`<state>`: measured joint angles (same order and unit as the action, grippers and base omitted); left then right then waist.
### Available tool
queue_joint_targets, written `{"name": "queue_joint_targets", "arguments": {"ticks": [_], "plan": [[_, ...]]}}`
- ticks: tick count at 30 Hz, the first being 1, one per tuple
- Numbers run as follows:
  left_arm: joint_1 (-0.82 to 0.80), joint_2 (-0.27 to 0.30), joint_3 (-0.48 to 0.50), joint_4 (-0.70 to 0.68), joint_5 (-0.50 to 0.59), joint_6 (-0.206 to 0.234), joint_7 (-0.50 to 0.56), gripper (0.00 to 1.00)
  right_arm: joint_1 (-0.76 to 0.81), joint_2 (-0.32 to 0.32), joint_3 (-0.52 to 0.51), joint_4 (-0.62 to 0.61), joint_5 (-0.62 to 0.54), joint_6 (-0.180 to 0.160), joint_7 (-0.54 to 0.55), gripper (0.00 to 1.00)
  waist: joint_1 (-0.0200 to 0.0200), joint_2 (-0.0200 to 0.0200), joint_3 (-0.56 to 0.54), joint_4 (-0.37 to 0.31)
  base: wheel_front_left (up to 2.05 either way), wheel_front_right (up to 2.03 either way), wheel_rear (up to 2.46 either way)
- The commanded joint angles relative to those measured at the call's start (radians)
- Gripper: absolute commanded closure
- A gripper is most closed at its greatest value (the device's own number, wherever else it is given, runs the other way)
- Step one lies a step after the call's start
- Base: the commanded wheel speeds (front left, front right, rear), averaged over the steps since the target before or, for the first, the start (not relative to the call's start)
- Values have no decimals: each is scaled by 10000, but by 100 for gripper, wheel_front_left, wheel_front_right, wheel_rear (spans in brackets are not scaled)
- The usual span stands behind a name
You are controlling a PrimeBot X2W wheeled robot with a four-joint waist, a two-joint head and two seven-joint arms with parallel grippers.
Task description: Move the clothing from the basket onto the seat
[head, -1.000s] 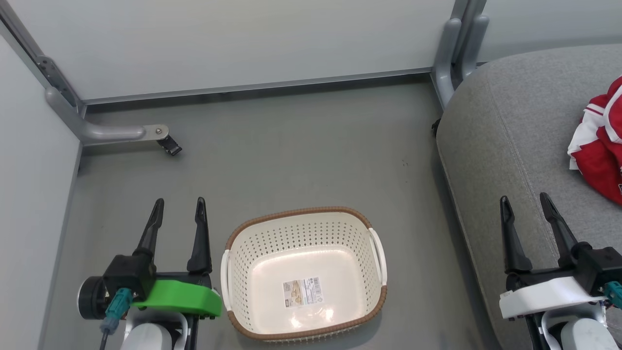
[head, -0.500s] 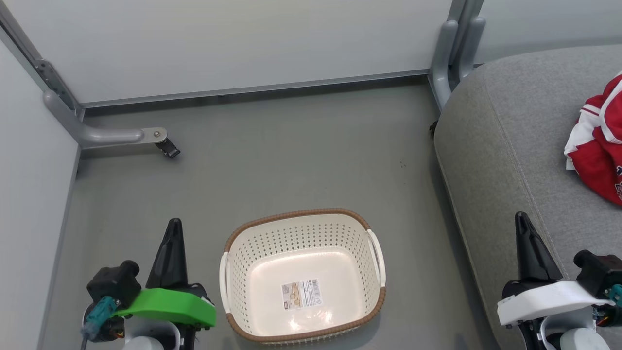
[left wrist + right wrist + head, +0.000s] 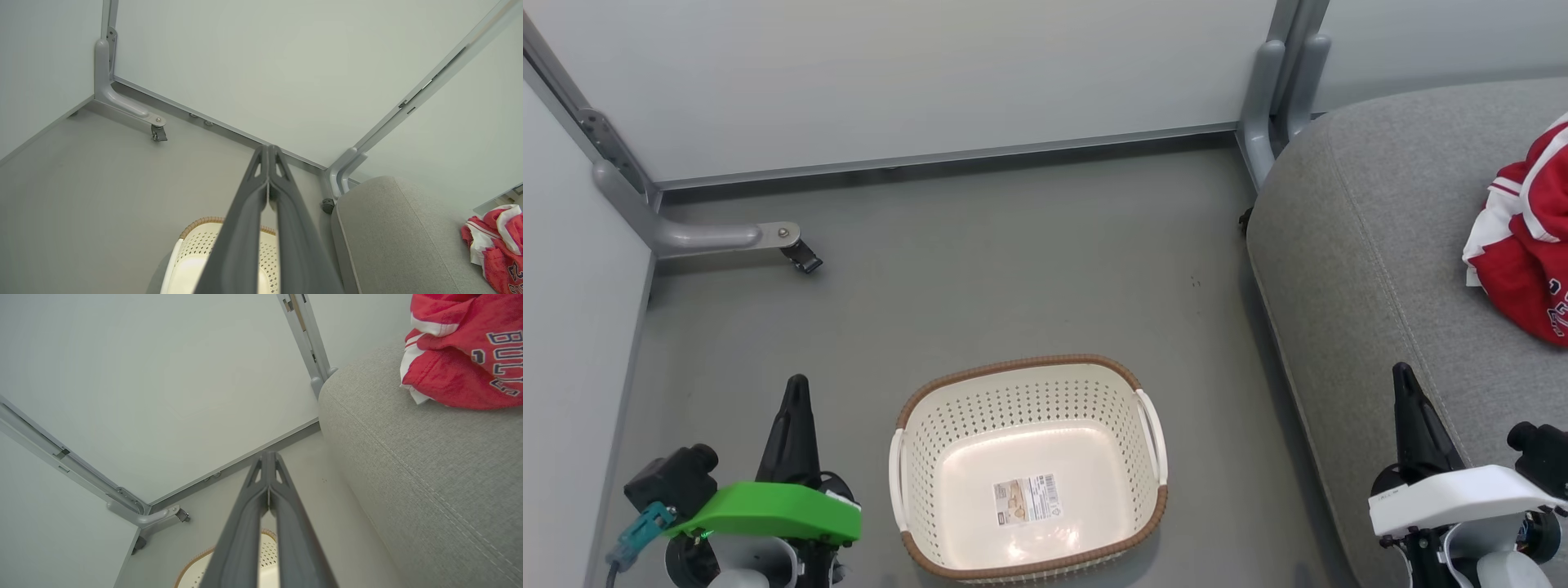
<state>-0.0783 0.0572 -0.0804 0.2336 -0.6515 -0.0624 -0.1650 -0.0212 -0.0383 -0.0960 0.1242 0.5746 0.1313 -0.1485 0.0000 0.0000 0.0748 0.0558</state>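
Grey floor (image 3: 1013, 269), and the basket (image 3: 1013, 363) on it sits bare inside. Right of the basket, the clothing (image 3: 1519, 261) lies on the seat (image 3: 1356, 245). My left gripper (image 3: 798, 385) and right gripper (image 3: 1402, 374) had jaws spread a second ago; now both are pressed together, holding nothing. I'd call this job finished.

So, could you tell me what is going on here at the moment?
The basket stands empty on the floor, with just a label in its bottom. The clothing lies on the seat, so the move looks done. The left gripper is beside the basket and the right gripper is by the seat's edge, both with jaws shut and holding nothing.
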Motion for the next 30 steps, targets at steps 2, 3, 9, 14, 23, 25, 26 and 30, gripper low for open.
{"name": "queue_joint_targets", "arguments": {"ticks": [2,3,9,14,23,25,26,30], "plan": [[-201,105,110,-94,-548,-86,100,100,-264,-73,-45,-48,553,-2,123,100,0,0,-18,-14,0,0,0],[-204,109,128,-90,-684,-96,133,100,-273,-74,-48,-31,688,-2,161,100,0,0,-25,-19,0,0,0],[-228,133,247,-66,-1542,-150,334,100,-338,-82,-63,81,1570,-3,387,100,0,0,-67,-52,0,0,0],[-240,148,347,-63,-2224,-194,499,100,-391,-89,-73,172,2278,-3,567,100,0,0,-104,-80,0,0,0],[-258,170,515,-50,-3348,-268,781,100,-466,-99,-93,322,3448,-4,867,100,0,0,-168,-130,0,0,0],[-263,173,553,-46,-3572,-285,838,100,-482,-101,-96,353,3692,-4,933,100,0,0,-182,-141,0,0,0],[-265,174,569,-44,-3679,-291,863,100,-492,-102,-98,366,3799,-4,961,100,0,0,-188,-145,0,0,0],[-275,178,642,-35,-4124,-323,982,100,-534,-106,-105,426,4269,-4,1083,100,0,0,-217,-167,0,0,0]]}}
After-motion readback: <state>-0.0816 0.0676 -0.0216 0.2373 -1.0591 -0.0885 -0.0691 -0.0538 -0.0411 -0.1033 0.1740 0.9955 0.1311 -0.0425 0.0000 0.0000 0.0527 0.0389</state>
